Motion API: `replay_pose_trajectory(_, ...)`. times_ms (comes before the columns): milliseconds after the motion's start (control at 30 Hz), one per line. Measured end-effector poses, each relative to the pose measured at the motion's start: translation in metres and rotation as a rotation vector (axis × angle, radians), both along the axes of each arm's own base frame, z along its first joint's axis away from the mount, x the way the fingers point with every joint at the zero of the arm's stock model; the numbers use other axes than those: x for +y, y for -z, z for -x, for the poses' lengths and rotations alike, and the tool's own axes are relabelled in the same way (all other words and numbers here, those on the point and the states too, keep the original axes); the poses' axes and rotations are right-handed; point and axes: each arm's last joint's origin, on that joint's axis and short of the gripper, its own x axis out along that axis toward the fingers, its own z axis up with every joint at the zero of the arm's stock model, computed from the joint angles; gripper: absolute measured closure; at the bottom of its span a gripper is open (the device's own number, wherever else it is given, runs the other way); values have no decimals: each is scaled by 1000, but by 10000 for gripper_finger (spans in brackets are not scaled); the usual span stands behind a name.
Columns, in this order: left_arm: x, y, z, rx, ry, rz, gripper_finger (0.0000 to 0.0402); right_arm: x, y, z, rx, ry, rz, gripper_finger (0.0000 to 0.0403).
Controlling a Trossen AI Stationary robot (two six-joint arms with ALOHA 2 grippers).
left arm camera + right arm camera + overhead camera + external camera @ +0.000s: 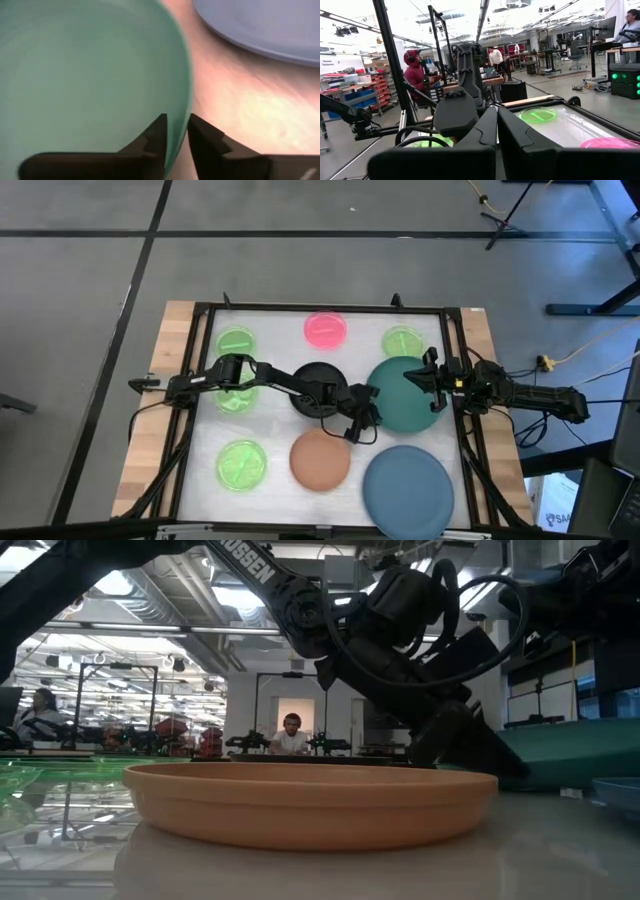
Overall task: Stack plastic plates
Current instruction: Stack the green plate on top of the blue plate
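Note:
The dark teal plate point(405, 395) lies right of centre and fills the left wrist view point(85, 75). My left gripper point(366, 420) point(176, 136) reaches in from the left and is shut on that plate's left rim. My right gripper point(432, 385) point(496, 125) is shut and sits over the same plate's right edge; whether it touches the plate, I cannot tell. The grey-blue plate point(408, 490), the brown-orange plate point(320, 460) point(310, 800) and the black plate point(318, 385) rest flat on the table. My left gripper pinches the dark teal plate's rim point(184, 107) on the plate's left side, one finger point(152, 137) inside the plate and one outside. The fingers come slanting down from the table's left. In the low view the plate point(580, 750) sits beside the gripper, tilted.
A pink plate point(326, 329) and green plates point(236, 340) point(403, 340) lie along the far side. Two more green plates point(237, 397) point(241, 465) lie at the left, one under my left arm. A black frame point(330, 307) borders the table. People stand in the room beyond.

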Motion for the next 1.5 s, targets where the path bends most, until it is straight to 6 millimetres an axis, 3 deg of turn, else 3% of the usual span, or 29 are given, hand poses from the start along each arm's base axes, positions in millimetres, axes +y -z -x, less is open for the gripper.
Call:
replay_pose_trajectory(167, -5, -1, 0, -11, -3, -22, 393, 0, 0, 0, 0, -3, 3, 393)
replay_pose_trajectory(367, -23, -5, -1, -27, 14, -81, 393, 2, -4, 1, -37, -48, 38, 393)
replay_pose_trajectory(800, -108, -53, -6, -60, 181, -135, 397, 12, -18, 6, -185, -255, 49, 393)
replay_pose_trajectory(967, -133, -65, -2, -83, 355, -35, 396, 19, -23, 8, -254, -279, 91, 393)
replay_pose_trajectory(1233, -145, -68, -2, -120, 518, 91, 396, 24, -23, 9, -261, -255, 95, 393)
replay_pose_trajectory(1500, -157, -52, -3, -100, 479, 169, 395, 23, -19, 7, -216, -238, 88, 393)
